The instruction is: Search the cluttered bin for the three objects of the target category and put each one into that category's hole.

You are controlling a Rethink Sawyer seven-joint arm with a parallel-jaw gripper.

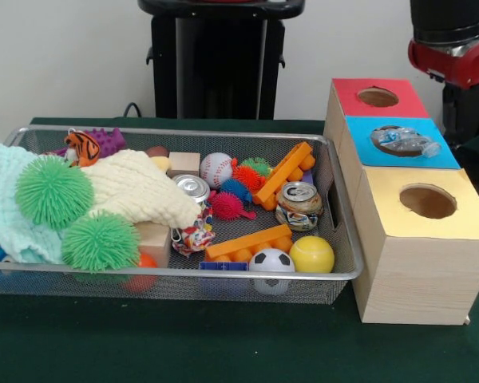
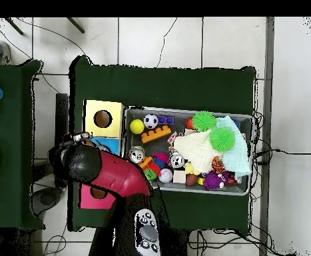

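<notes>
Bin sits right beside wooden box, packed full. Two tin cans in bin look light, hard, slippery: you grab round sides. Gripper hidden; can't tell open or closed.

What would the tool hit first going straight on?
Probably the table or floor beside the boxes; overhead, the arm's end sits mostly past the blue box's left edge. The tool itself is hidden, so unsure.

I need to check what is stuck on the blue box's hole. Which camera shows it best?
The front view: a crumpled clear plastic bottle lies across the hole of the blue-topped box. In the overhead view the arm hides most of that box.
</notes>
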